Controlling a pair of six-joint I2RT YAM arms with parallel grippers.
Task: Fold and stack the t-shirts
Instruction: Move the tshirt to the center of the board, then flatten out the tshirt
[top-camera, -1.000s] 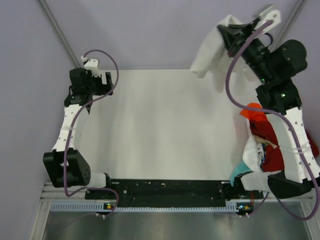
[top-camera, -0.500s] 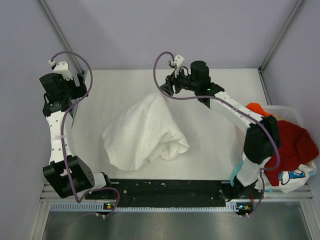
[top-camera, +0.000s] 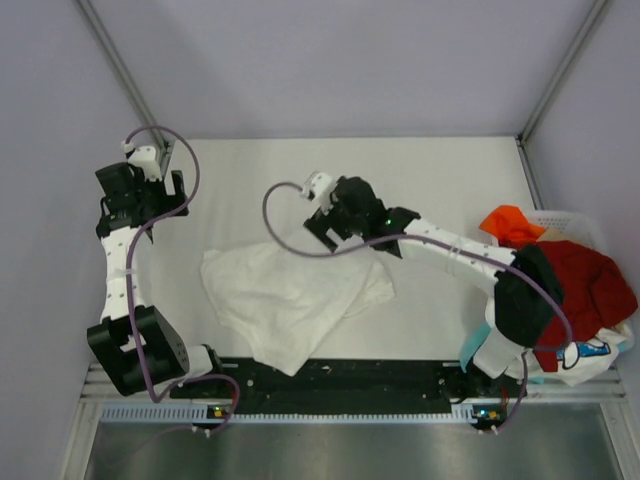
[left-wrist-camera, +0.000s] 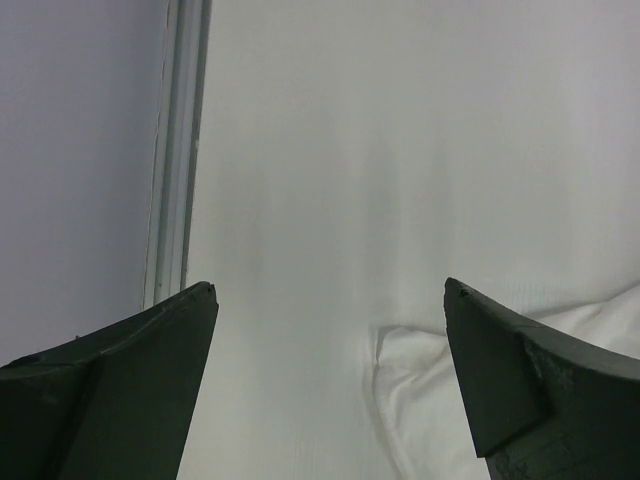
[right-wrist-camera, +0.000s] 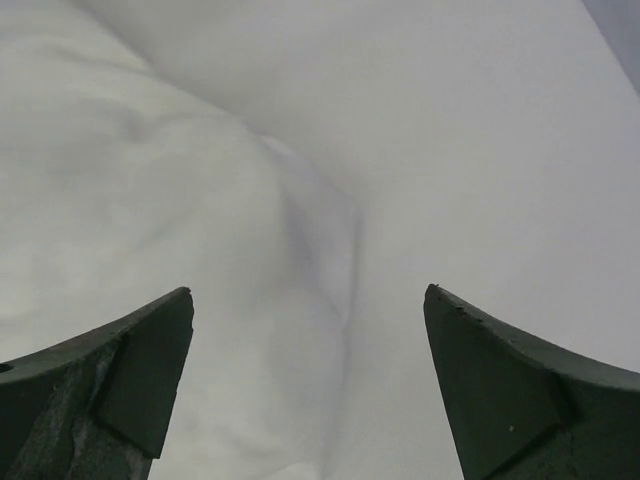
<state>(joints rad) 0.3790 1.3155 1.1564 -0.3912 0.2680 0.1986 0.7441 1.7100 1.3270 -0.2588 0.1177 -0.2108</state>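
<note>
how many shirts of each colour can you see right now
plain white shirt: 1
orange shirt: 1
beige shirt: 1
red shirt: 1
white shirt with blue print: 1
total: at least 5 showing; any others buried in the pile on the right cannot be told

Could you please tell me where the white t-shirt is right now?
In the top view the white t-shirt lies rumpled on the table, left of centre by the near edge, just beneath the open right claw.
</note>
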